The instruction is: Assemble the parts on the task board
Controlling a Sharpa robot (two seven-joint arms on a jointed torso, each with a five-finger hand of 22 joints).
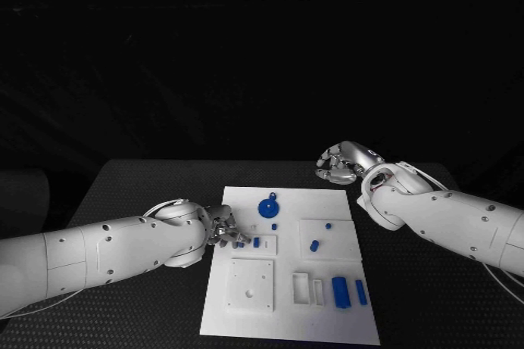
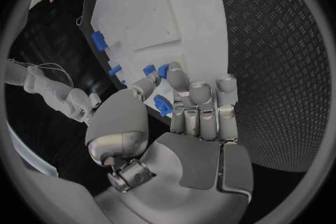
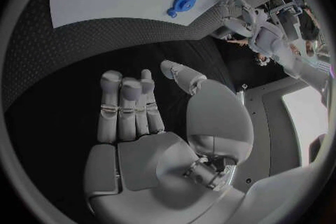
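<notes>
The white task board [image 1: 289,319] lies mid-table with several blue parts on it. A round blue disc [image 1: 269,207] rests near its far edge, also seen as the disc [image 3: 185,1]. Two long blue bars [image 1: 341,291] lie at the near right. My left hand [image 1: 224,226] is at the board's left edge, next to two small blue pieces [image 1: 257,242]. It holds nothing between thumb and fingers [image 2: 199,106]. My right hand [image 1: 341,165] hovers past the board's far right corner, fingers [image 3: 129,103] partly curled, holding nothing.
A square white block [image 1: 251,284] and a slotted white holder [image 1: 308,287] sit on the board's near half. Small blue pegs [image 1: 326,227] stand on the right-hand plate. Bare black textured table [image 1: 142,182] surrounds the board.
</notes>
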